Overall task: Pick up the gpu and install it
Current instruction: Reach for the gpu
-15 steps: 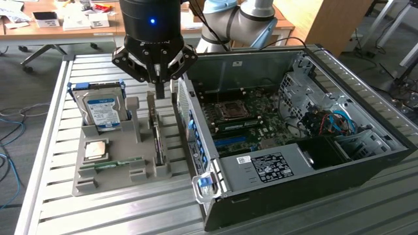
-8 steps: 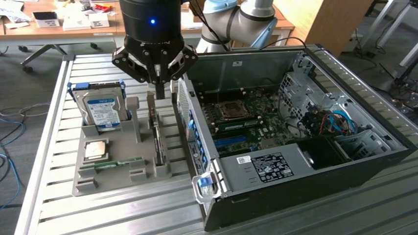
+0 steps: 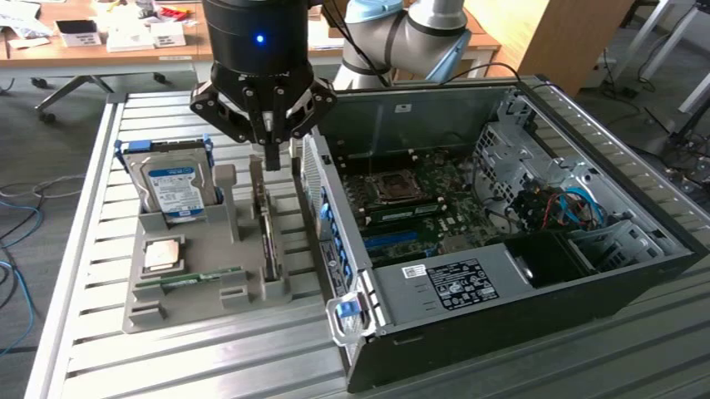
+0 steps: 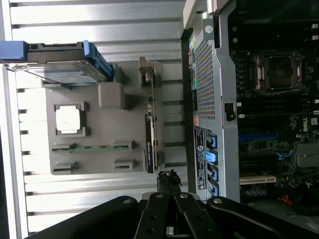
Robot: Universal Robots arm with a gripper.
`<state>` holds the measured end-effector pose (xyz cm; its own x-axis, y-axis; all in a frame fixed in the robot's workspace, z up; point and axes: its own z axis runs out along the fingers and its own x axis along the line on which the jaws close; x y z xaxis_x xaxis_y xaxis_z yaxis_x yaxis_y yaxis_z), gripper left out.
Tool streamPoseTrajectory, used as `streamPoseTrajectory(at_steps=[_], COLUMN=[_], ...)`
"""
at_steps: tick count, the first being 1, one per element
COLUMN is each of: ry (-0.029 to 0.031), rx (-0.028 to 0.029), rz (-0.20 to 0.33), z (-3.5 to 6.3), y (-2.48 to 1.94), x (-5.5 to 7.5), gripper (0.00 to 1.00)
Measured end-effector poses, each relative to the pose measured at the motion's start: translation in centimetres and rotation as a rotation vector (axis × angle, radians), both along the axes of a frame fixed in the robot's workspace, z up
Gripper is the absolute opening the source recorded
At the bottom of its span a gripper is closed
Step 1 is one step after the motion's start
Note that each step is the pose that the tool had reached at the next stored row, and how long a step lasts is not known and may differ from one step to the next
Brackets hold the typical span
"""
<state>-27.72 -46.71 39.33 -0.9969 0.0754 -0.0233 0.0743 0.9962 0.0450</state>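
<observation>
The gpu (image 3: 266, 223) stands on edge in a slot of the grey parts tray (image 3: 211, 249), a thin dark card with a metal bracket at its far end. In the wrist view the gpu (image 4: 151, 134) runs along the tray's (image 4: 107, 129) edge nearest the computer case. My gripper (image 3: 272, 156) hangs well above the card, fingers together and nothing between them. From the wrist, the gripper (image 4: 168, 178) tips sit just past one end of the card. The open computer case (image 3: 500, 208) lies beside the tray, its motherboard (image 4: 269, 114) exposed.
The tray also carries a hard drive (image 3: 172, 187) with a blue-white label, a CPU (image 3: 163, 253) and a RAM stick (image 3: 199, 278). The case's rear wall (image 4: 204, 89) rises right next to the card. Everything rests on a slatted metal table (image 3: 222, 357).
</observation>
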Motion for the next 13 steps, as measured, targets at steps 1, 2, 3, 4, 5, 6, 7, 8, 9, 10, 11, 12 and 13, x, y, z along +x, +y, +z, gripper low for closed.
streamPoseTrajectory(at_steps=[1,2,3,4,5,6,7,8,9,10,11,12,13], ry=[0.0,0.0,0.0001,0.0001,0.0,0.0,0.0,0.0,0.0,0.0001,0.0,0.0,0.0], rx=[0.0,0.0,-0.0001,-0.0001,0.0,0.0,-0.0001,0.0,0.0,0.0,0.0,0.0,0.0], rz=[0.0,0.0,0.0,0.0,0.0,0.0,0.0,0.0,0.0,0.0,0.0,0.0,0.0], z=[0.0,0.0,0.0,0.0,0.0,0.0,0.0,0.0,0.0,0.0,0.0,0.0,0.0], y=[0.0,0.0,-0.04,-0.09,-0.16,-0.23,-0.33,-0.43,-0.51,-0.56,-0.56,-0.56,-0.56], x=[0.0,0.0,0.0,0.01,0.01,0.0,0.0,0.0,0.0,0.0,0.0,0.0,-0.01], gripper=[0.11,0.11,0.11,0.11,0.11,0.11,0.11,0.11,0.11,0.11,0.11,0.11,0.11])
